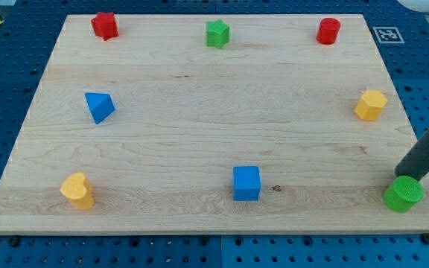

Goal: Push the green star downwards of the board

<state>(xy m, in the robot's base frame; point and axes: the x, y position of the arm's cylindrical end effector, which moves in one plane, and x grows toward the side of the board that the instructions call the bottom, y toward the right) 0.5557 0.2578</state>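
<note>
The green star (217, 33) sits near the board's top edge, about the middle. My tip (401, 176) is at the view's bottom right, far from the star, just above and touching or almost touching the green cylinder (403, 193). The rod rises from there to the view's right edge.
On the wooden board (199, 119): a red star-like block (105, 25) top left, a red cylinder (328, 31) top right, a yellow hexagon (370, 105) right, a blue triangle (98, 106) left, a yellow heart (77, 190) bottom left, a blue cube (246, 183) bottom middle.
</note>
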